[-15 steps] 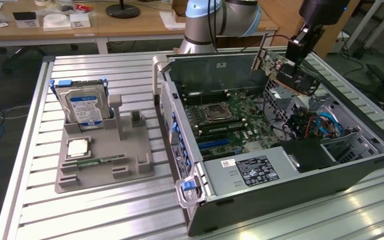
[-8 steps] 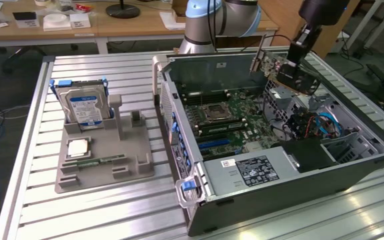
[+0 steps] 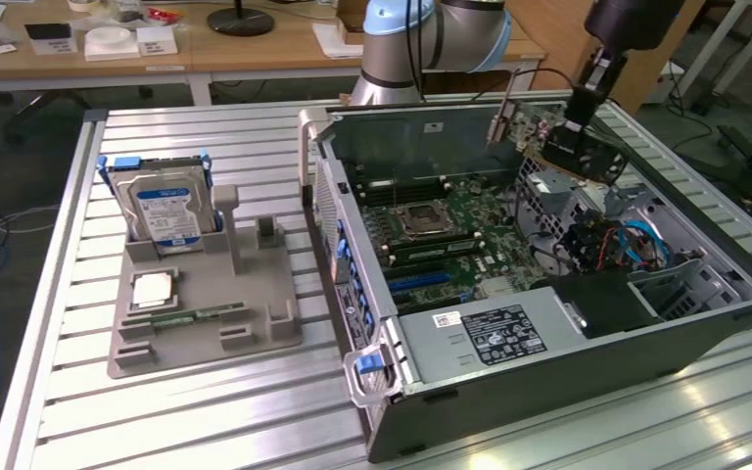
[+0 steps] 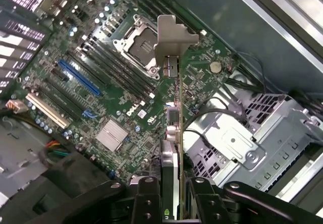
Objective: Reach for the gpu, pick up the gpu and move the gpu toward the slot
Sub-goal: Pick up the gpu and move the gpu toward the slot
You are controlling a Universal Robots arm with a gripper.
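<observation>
The exterior view looks down at an angle from off the arm, across a slatted metal table [image 3: 219, 411] to the open computer case [image 3: 559, 333] at frame right. The wrist view hangs close above, facing straight down. Both views share the motherboard [image 3: 442, 245] [image 4: 126, 108] and its CPU socket [image 3: 422, 220] [image 4: 136, 40].

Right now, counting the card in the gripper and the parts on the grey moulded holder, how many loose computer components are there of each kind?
Green circuit-board gpu with silvery bracket, clamped in the gripper: 1
Blue-labelled silver hard drive, upright in the grey holder: 1
Narrow green memory stick, flat on the holder: 1
Square silvery chip, flat on the holder: 1
Total: 4
</observation>
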